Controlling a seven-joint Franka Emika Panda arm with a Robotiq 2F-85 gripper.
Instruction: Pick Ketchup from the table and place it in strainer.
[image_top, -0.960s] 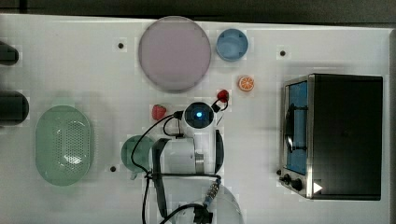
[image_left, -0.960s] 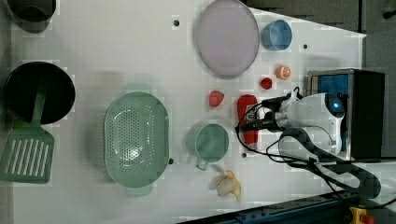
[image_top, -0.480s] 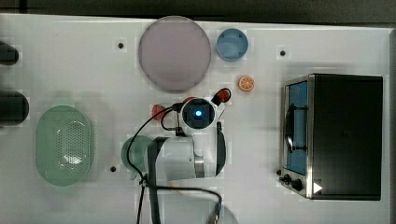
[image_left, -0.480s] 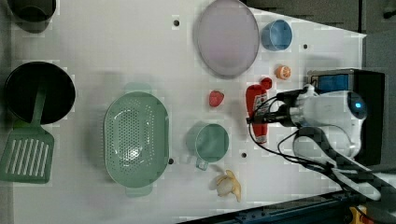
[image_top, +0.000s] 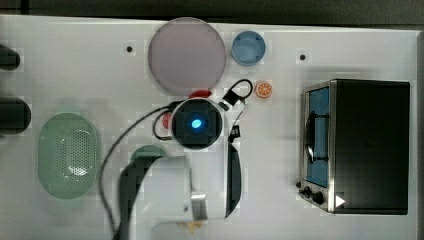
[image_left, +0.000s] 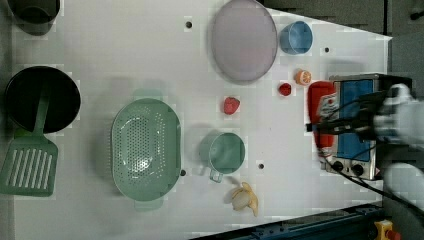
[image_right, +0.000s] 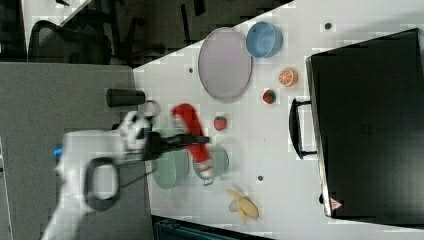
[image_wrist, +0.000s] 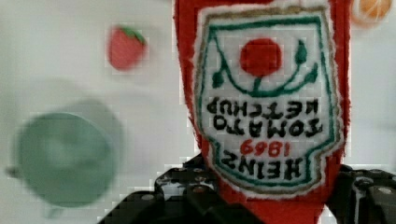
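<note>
White table (image_left: 125, 45) carried everything; a black-and-steel toaster oven (image_top: 365, 145) sat at the top view's right. The arm (image_right: 95, 170) reached over the table's middle, its wrist with a blue light (image_top: 196, 122) facing up in the top view. The mint strainer (image_left: 145, 149) lay well apart from the arm, at the left view's left of centre, with nothing in it. A lilac round plate (image_left: 243, 40) and a blue cup (image_left: 295, 37) stood along the far edge, a green cup (image_left: 224, 152) just beside the strainer, a dark bowl (image_left: 42, 97) and a green spatula (image_left: 27, 165) at the left view's left. The gripper (image_wrist: 261, 205) was clamped on the Ketchup (image_wrist: 261, 102): the black fingers (image_wrist: 187, 191) pressed both sides of the bottle around its middle, label facing the wrist camera, the rest sticking out past the fingers. Bottle was off the table, held in the air above the green cup area in the right view. Small items: banana (image_left: 244, 198), strawberry (image_left: 231, 105), orange slice (image_left: 302, 77).
</note>
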